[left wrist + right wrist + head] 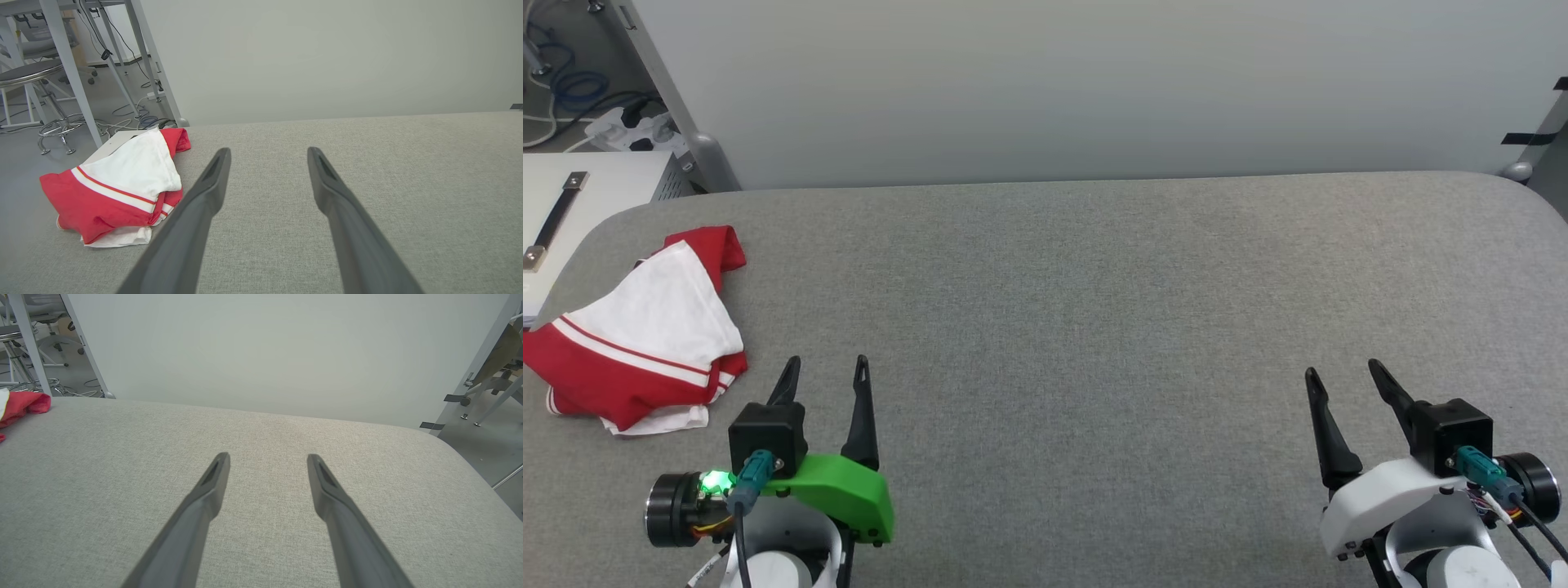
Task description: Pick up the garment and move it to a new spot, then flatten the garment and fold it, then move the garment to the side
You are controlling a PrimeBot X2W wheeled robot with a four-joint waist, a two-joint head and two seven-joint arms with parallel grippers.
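The garment lies bunched at the far left end of the counter, close to its rounded corner and its left edge. You can see why the task wants it moved first. It is a loose heap, a white sleeve draped over red cloth with striped trim at the seam, and that corner leaves no room to spread it. A white box stands just past the edge behind it. In the left wrist view the heap sits to the left of the fingers. The right wrist view catches a red corner of it at the left margin, far from that arm.

Your left tool sits at the near edge, just beside the garment's near right side and not touching it. Its fingers are spread apart with nothing between them. That makes it the natural arm for the first reach.

Your right tool is at the opposite end of the counter, well apart from the garment. Its fingers are also spread and empty, with bare grey cloth between them.

I judge the task to be at its very start, since nothing is lifted or flattened yet. The broad bare middle of the counter looks like the sensible new spot, where both arms can reach.

For the pick, you would swing the left tool over and down onto a thick raised fold rather than the thin sleeve edge. A heap like this may come up by one layer and trail the rest. Pushed the wrong way, it could slide off the left edge.
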